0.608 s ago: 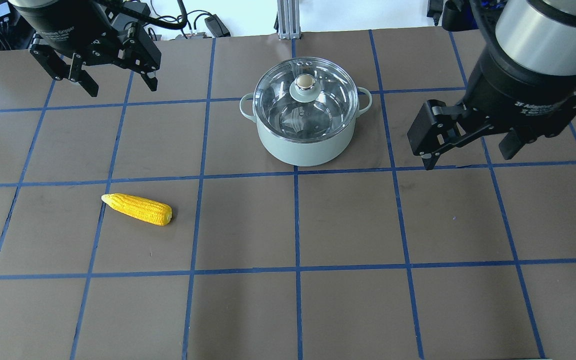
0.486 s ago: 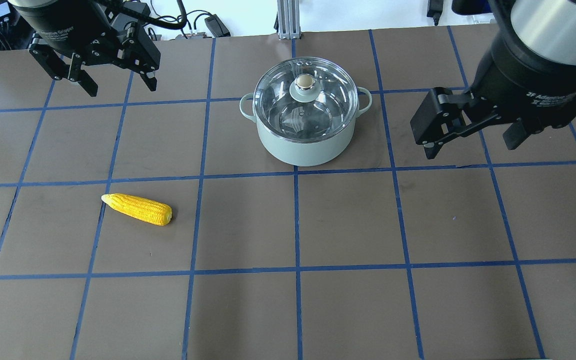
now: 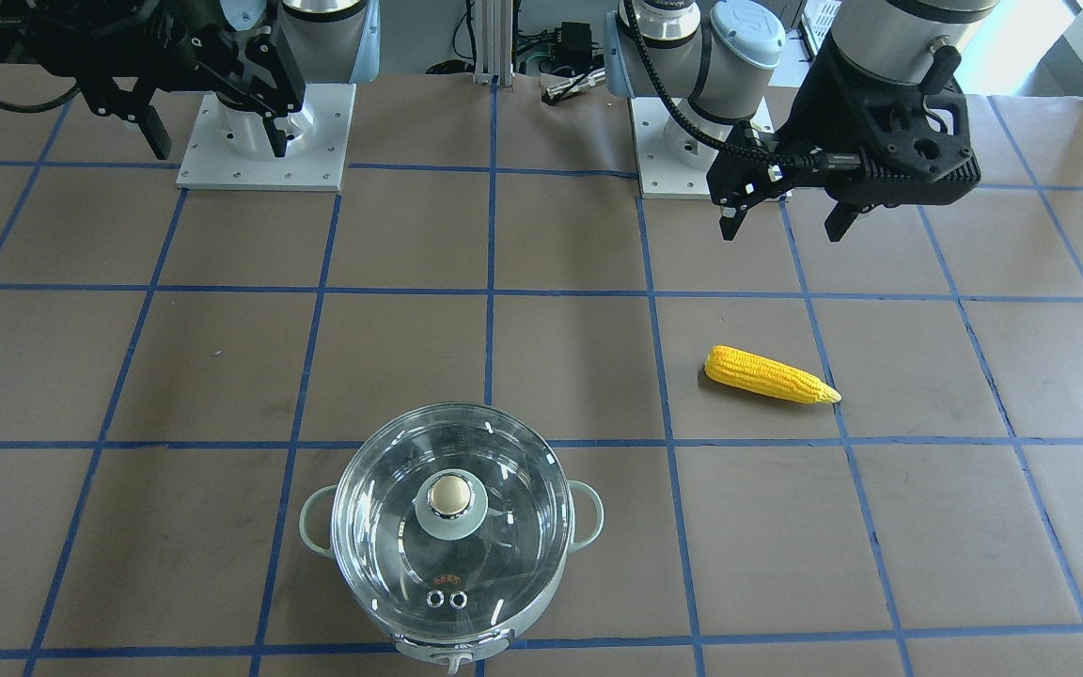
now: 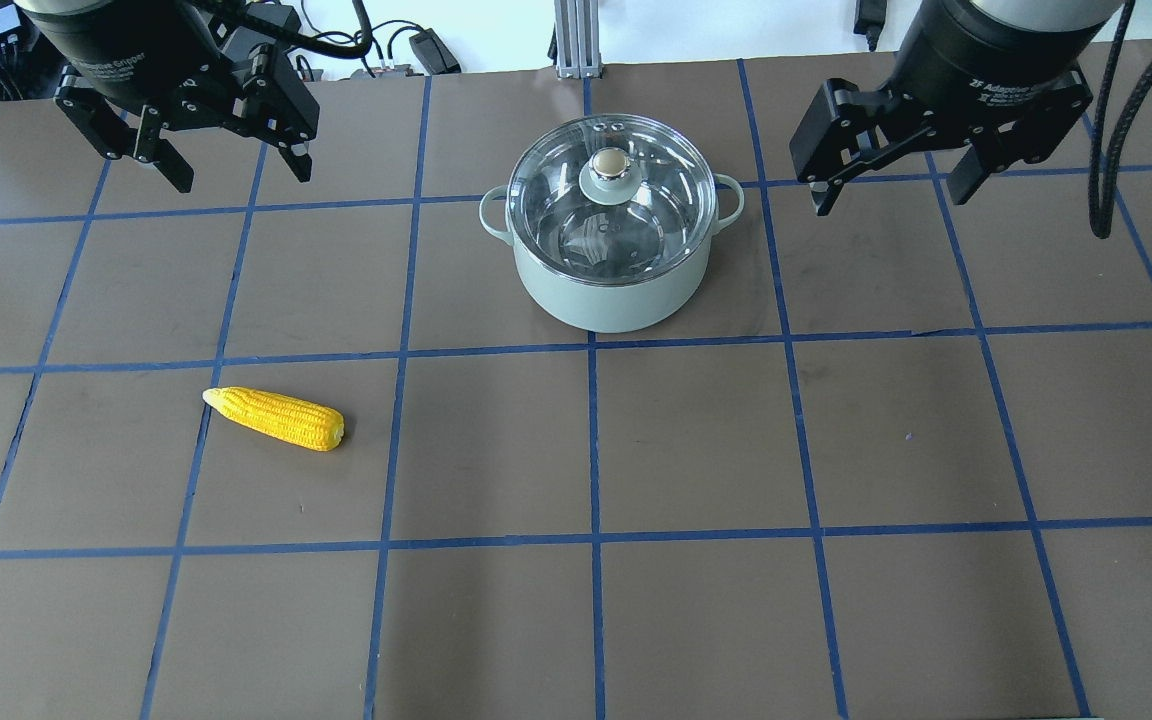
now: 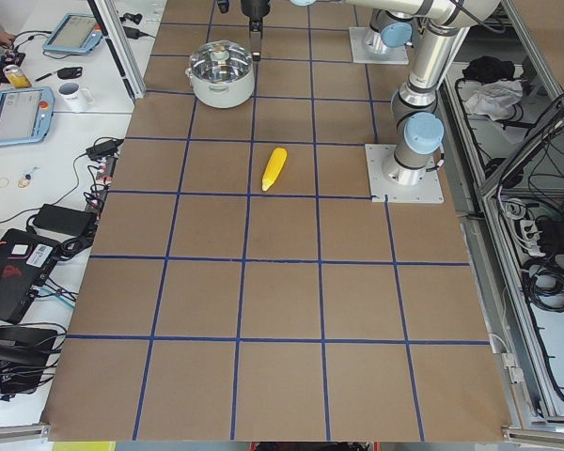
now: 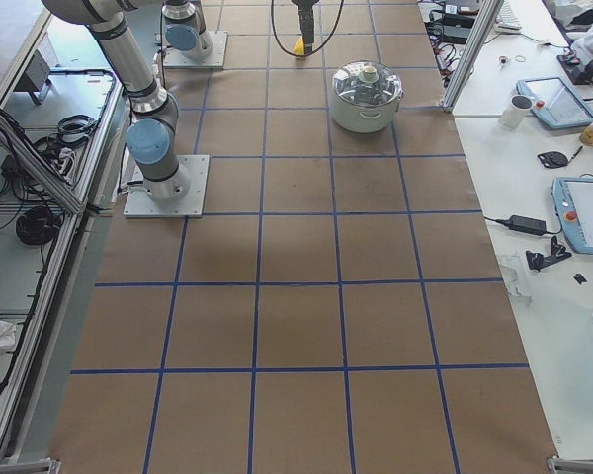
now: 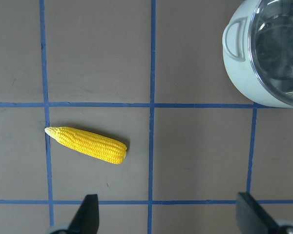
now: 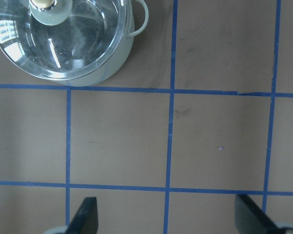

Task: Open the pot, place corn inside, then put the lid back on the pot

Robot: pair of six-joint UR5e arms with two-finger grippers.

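Observation:
The mint-green pot [image 4: 616,295] stands at the table's far middle with the glass lid [image 4: 556,200] on it, knob [image 4: 611,165] up. The yellow corn [image 4: 276,418] lies flat on the table's left part, apart from the pot. My left gripper [image 4: 241,172] is open and empty, high above the far left, well behind the corn. My right gripper [image 4: 891,198] is open and empty, to the right of the pot. In the left wrist view the corn [image 7: 88,145] lies ahead of the open fingers [image 7: 88,217]. In the right wrist view the pot [image 8: 112,73] and lid [image 8: 83,39] sit at top left.
The table is brown with blue tape grid lines [image 4: 591,440]. The arm bases [image 3: 264,141] stand on white plates at the robot's side. Cables and a metal post [image 4: 571,40] lie beyond the far edge. Side benches hold tablets and cups [image 5: 75,94].
My right gripper has moved toward the table's far side and turned, now level with the pot's right handle. The left gripper, pot, lid and corn have not moved.

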